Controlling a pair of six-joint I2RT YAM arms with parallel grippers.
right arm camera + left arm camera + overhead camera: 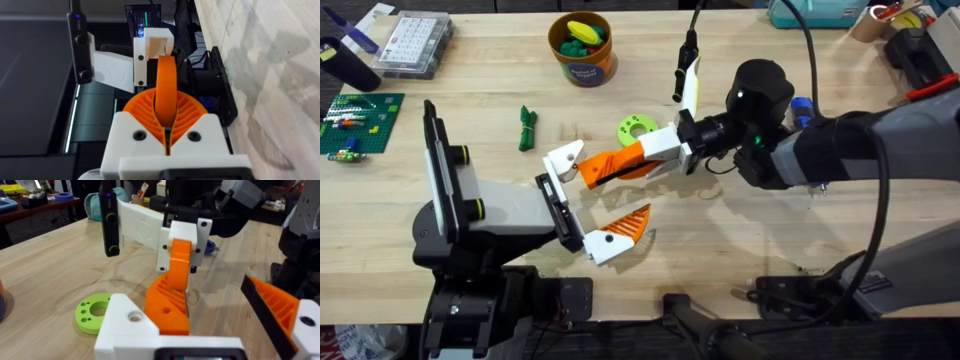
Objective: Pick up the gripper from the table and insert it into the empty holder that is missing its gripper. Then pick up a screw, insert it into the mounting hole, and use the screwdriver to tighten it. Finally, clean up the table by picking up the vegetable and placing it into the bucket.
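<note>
Light wooden planking forms the table [740, 250], with the bucket [582, 48] at the far edge and the vegetable [527, 128] lying closer to it than to a lime-green ring [638, 128].

The right gripper [650, 160] is clenched on the gripper [610, 167], an all-orange tapered finger, and carries it horizontally above the table toward the left arm. The right wrist view confirms both pads pressed against the orange finger's sides [165, 92].

The left gripper [588, 205] stands spread and grasps nothing; one side bears a ribbed orange finger [625, 228], while the other ends in a white block [562, 158], the empty holder. The orange end of the carried part sits just beside that block.

Probable faults from this position:
- Angular misalignment between part and holder would jam the insertion.
- A slanted grip may let the part pivot under contact force.
- Excess push could displace the left arm, shifting the mounting hole.
</note>
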